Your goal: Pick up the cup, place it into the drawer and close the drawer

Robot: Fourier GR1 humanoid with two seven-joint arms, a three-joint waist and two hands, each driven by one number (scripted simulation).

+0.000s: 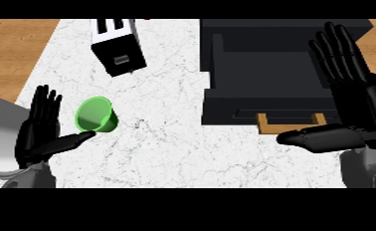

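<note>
Left hand (40, 125) open at near left, fingers straight and raised, thumb tip at the rim of the green cup (97, 115), nothing held. Cup upright on the marble counter (169, 135), well left of the open black drawer (272, 83). Likely to slide or tip if nudged. Right hand (345, 90) open, empty, over the drawer's right edge.
</note>
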